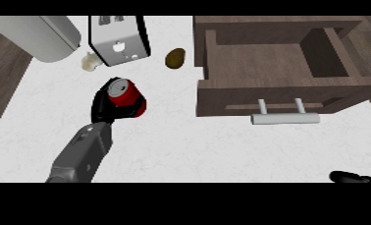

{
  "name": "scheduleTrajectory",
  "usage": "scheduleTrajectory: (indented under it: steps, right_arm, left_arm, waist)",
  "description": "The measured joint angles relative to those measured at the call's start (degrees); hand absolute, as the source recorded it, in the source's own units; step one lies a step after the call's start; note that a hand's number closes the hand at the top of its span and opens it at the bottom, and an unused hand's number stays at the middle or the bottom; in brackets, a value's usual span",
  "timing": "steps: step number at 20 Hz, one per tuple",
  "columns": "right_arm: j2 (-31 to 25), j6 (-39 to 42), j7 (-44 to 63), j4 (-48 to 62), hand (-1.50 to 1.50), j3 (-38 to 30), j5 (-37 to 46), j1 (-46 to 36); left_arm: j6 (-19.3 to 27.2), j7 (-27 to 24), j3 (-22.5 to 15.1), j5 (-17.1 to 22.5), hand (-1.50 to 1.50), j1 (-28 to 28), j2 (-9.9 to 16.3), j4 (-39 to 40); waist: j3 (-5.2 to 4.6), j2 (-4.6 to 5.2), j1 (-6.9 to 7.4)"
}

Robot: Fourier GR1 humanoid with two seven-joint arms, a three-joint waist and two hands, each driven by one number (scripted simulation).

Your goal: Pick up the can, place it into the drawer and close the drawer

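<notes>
Left hand is curled round the red can on the bench, left of the open drawer, so placing and closing remain, right hand barely showing, its state unclear

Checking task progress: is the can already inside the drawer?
No. The can stands on the counter in the left hand, apart from the open drawer.

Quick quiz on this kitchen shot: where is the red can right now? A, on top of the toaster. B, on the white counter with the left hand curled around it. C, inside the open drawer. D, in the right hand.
B: the red can stands on the white counter with the left hand curled around it, well left of the open drawer.
</notes>
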Motion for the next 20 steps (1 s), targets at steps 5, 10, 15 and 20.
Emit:
scheduleTrajectory:
  steps: [5, 10, 15, 20]
  right_arm:
    - [-0.23, -0.64, 0.44, 0.06, -1.50, -0.51, 0.79, -0.54]
    - [-0.72, -1.16, 1.74, -1.38, -1.50, -1.12, 1.13, -0.88]
    - [-0.26, -1.40, 2.04, -2.25, -1.50, -0.85, 1.79, -0.30]
    - [-0.35, -1.01, 1.73, -2.43, -1.50, -1.56, 1.40, 0.33]
  left_arm:
    - [-1.09, 1.72, -1.79, -0.51, 1.50, -2.04, -2.57, -2.95]
    - [-0.73, 7.70, -4.12, -0.97, 1.50, -3.85, -3.97, -8.58]
    - [1.42, 15.95, -7.49, -1.44, 1.50, -6.14, -4.99, -17.44]
    - [4.55, 25.48, -12.21, -0.34, 1.50, -7.09, -6.26, -27.85]
  waist:
    - [0.05, -0.19, 0.55]
    - [0.07, -0.42, 1.04]
    - [0.11, -0.63, 1.48]
    - [0.12, -0.70, 1.48]
